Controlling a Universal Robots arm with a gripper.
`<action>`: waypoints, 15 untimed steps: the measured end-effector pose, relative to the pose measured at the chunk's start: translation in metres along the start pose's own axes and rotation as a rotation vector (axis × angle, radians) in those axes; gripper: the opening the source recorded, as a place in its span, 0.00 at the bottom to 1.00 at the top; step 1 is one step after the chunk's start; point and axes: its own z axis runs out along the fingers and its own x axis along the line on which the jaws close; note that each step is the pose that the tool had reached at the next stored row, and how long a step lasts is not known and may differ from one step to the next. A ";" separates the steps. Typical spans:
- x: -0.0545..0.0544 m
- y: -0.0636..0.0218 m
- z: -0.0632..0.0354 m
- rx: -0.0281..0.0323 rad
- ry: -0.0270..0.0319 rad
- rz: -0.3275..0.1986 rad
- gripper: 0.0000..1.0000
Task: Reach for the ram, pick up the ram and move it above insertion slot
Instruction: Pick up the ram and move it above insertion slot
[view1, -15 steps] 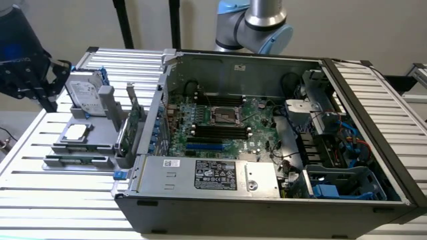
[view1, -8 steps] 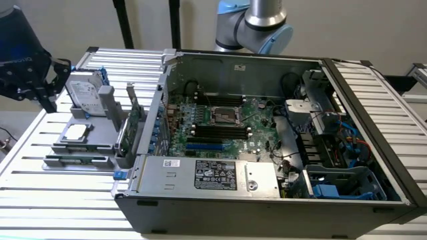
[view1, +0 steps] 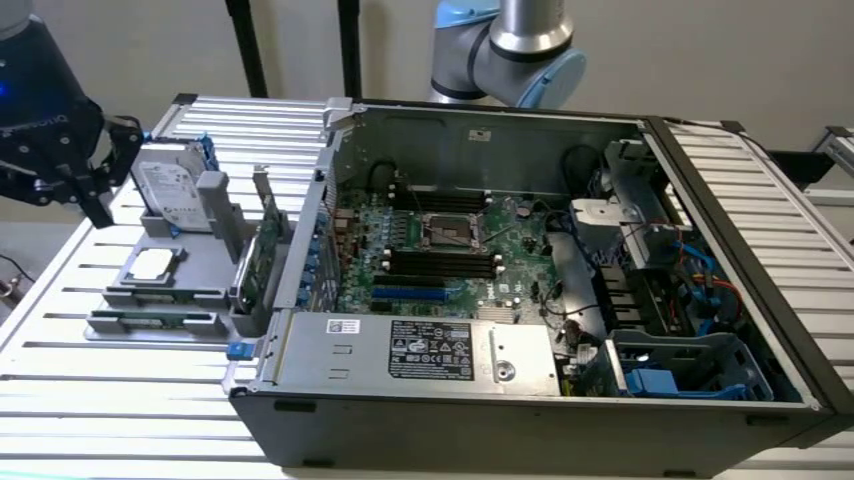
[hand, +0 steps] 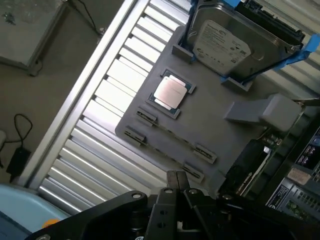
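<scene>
**Exterior view: ram seated in its holder, gripper closed and empty**

**1. Task item.** The ram (view1: 154, 320) is a long, thin green board strip with small dark chips along its face. It sits on edge in a grey holder at the lower left of the exterior view, at the front of the grey fixture tray (hand: 200, 115). A second green strip (view1: 167, 296) of the same kind sits in a parallel holder just behind it. In the wrist view both appear as thin lines between grey end clips.

**2. Gripper.** The gripper (view1: 96, 205) hangs at the upper left of the exterior view, just beside the hard drive (view1: 174, 185) and well apart from the ram. In the wrist view its fingers (hand: 174, 181) are pressed together with nothing between them.

**3. Count.**
- Two green sticks
- One hard drive
- One processor chip (view1: 151, 262)
- One expansion card (view1: 274, 240)
- One open computer case (view1: 534, 400)

**4. Surroundings and obstructions.**
- The hard drive stands upright in a blue-edged bracket at the rear of the tray.
- The processor chip lies flat between the hard drive and the stick holders.
- The expansion card stands on edge between the tray and the case.
- The expansion card and the case's side wall stand between the ram and the motherboard (view1: 514, 235).
- The motherboard's dark memory slots (view1: 441, 262) lie near the frame centre.
- Tray and case rest on a slatted metal table (view1: 80, 390).
</scene>
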 end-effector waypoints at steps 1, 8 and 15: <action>0.000 0.0000 0.0003 0.0000 0.0009 -0.019 0.11; 0.000 -0.0001 0.0016 0.0003 0.0061 -0.145 0.11; 0.000 -0.0002 0.0029 0.0008 0.0111 -0.273 0.11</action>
